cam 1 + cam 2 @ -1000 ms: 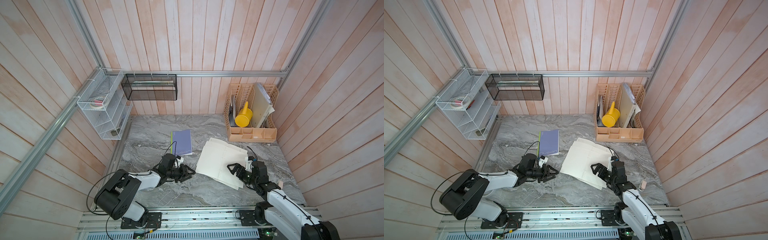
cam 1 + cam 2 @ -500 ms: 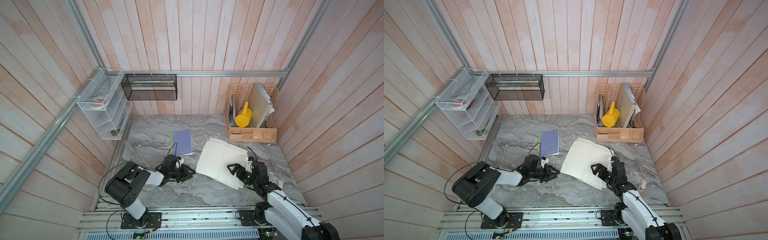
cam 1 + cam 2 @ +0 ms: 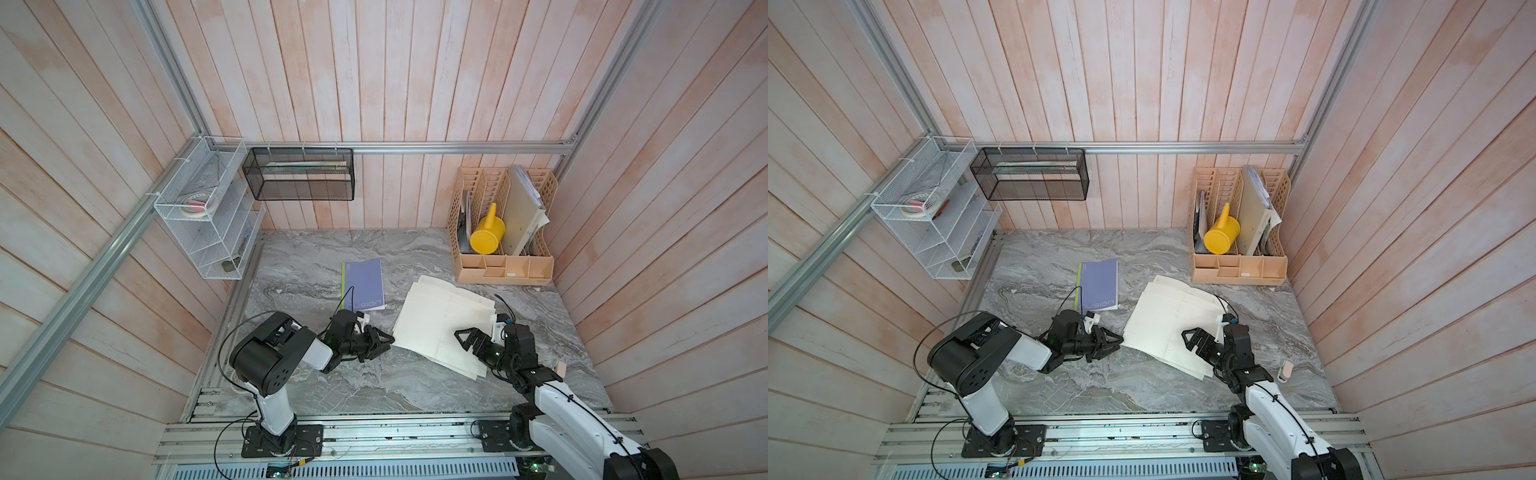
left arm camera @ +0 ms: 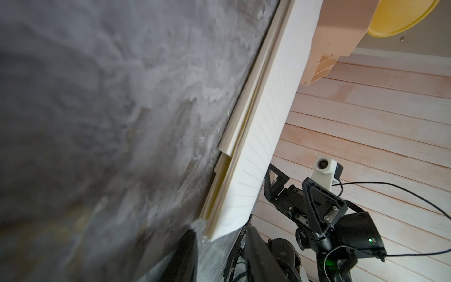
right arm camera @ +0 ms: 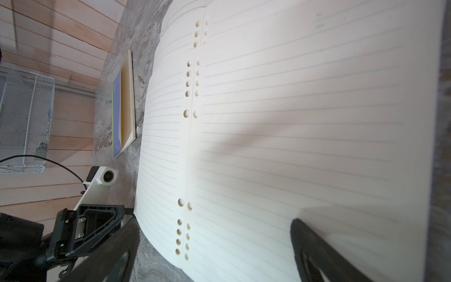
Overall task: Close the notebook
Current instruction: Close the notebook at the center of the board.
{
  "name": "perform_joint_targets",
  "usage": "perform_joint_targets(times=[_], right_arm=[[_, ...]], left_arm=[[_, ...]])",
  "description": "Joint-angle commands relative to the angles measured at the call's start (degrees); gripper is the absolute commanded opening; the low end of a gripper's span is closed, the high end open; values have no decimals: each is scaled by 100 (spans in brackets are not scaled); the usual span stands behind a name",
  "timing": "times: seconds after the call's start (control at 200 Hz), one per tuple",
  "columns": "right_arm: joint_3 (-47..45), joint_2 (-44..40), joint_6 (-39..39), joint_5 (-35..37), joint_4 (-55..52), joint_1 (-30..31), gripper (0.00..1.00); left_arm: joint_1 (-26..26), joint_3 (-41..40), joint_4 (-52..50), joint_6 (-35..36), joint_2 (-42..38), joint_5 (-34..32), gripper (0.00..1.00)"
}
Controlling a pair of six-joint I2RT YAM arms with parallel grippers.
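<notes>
Left gripper [image 3: 387, 341]: low on the table, fingers [image 4: 185, 256] apart by a moderate gap. The corner of the open notebook [image 3: 440, 316] sits right at the mouth of that gap (contact not clear from the wrist view). Nothing clamped.

Right gripper [image 3: 463, 341]: fingers [image 5: 317, 249] spread wide, over the right-hand page near its front edge. Holds nothing; cannot tell whether a tip touches the paper.

Open notebook: lies spread flat, right of table centre, between the two grippers. Cream lined pages, punched holes along the spine. Page edges beside the left gripper fan loose in several layers.

Surface: grey marbled table [image 3: 316, 257]. A closed blue notebook [image 3: 362, 286] lies apart, further back and left. Peach desk organiser [image 3: 503, 266] stands at the back right, a yellow watering can [image 3: 486, 237] in it.

Room: pale plank walls; a white wire rack [image 3: 199, 232] and a black mesh basket [image 3: 299, 174] hang on them.
</notes>
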Motion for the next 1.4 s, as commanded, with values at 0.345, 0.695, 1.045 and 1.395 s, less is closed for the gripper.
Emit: perform_joint_targets(times=[0.345,0.695,1.045,1.395], right_arm=[[-196,-1,70,-107,-173,-21,98],[-207,60,78,-142,-88,-21,98],[-209,84,70,-180,-65,-14,98],[-172,55,85,-190,-39,-20,98]], left_arm=[[-60,-104,401,-198,322,-149,27],[-69,-162,492,-212,276,-137,11],[-76,-243,579,-204,123,-209,0],[-87,25,-298,273,-512,-225,0]])
